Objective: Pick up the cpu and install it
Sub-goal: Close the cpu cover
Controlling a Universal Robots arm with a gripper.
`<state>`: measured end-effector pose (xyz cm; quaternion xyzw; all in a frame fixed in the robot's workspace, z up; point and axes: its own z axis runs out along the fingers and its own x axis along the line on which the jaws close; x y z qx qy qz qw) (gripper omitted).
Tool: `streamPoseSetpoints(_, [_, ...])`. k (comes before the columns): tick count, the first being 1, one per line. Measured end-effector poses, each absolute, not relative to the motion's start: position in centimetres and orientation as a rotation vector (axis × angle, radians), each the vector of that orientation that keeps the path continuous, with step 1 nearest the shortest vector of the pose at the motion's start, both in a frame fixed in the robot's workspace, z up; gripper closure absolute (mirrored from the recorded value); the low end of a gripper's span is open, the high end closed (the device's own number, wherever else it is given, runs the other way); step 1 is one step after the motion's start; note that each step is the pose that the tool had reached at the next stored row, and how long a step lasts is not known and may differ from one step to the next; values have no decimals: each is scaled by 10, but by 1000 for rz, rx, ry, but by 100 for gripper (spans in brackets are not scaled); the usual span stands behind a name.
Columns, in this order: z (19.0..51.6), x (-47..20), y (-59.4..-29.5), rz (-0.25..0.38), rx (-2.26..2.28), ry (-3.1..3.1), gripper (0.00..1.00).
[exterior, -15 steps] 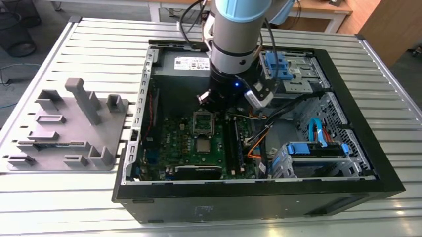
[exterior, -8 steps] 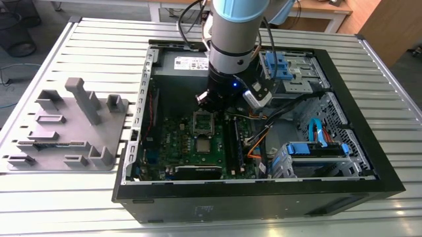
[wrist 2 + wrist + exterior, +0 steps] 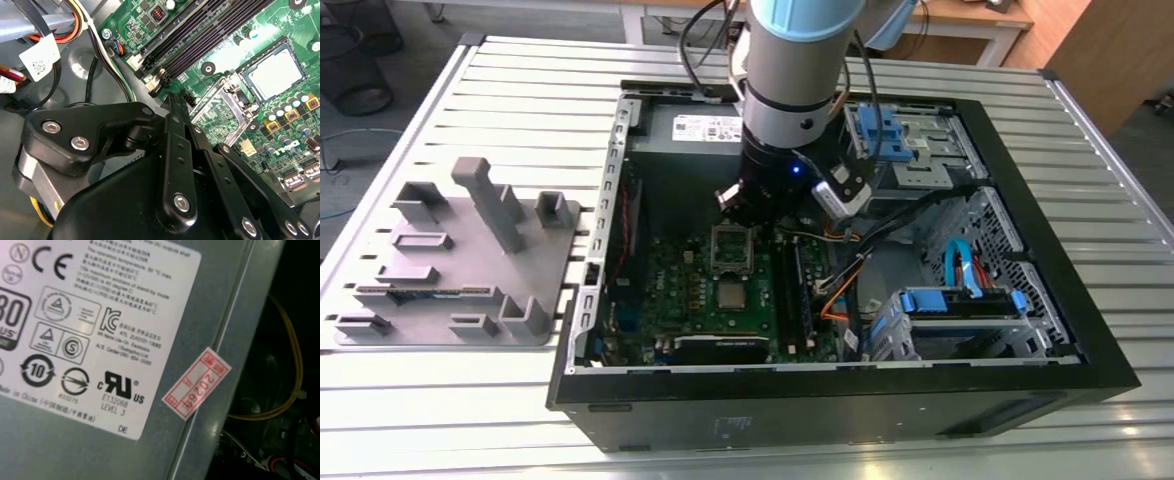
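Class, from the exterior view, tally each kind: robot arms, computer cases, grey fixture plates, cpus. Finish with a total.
robot arm: 1
computer case: 1
grey fixture plate: 1
cpu: 1
Total: 4

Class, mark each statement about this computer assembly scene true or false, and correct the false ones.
1. The cpu lies in its socket on the motherboard. True.
2. The gripper holds the cpu. False: the gripper is apart from it, near the open socket bracket.
3. The grey fixture lies inside the computer case. False: it lies on the table, to the exterior view's left of the case.
4. The arm reaches down into the open case. True.
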<state>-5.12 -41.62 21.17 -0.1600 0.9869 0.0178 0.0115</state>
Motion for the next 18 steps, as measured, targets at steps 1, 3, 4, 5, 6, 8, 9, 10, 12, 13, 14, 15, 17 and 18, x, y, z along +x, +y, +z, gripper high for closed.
streamPoseSetpoints(1, [212,-51,-416,57,-500,3077,89])
streamPoseSetpoints(3, [212,-51,-416,57,-500,3076,89])
streamPoseSetpoints(4, [212,-51,-416,57,-500,3076,89])
streamPoseSetpoints(5, [212,-51,-416,57,-500,3076,89])
streamPoseSetpoints(6, [212,-51,-416,57,-503,3076,89])
streamPoseSetpoints(8, [212,-51,-416,58,-530,3071,89])
streamPoseSetpoints(9, [212,-51,-416,58,-552,3068,89])
streamPoseSetpoints(10, [212,-51,-416,58,-577,3064,89])
streamPoseSetpoints(12, [212,-51,-416,58,-612,3057,89])
streamPoseSetpoints(13, [212,-51,-416,58,-618,3056,89])
streamPoseSetpoints(14, [212,-51,-416,59,-622,3055,89])
streamPoseSetpoints(15, [212,-51,-416,59,-625,3055,89])
streamPoseSetpoints(17, [213,-51,-416,58,-634,3053,89])
streamPoseSetpoints(18, [214,-51,-416,59,-638,3052,89])
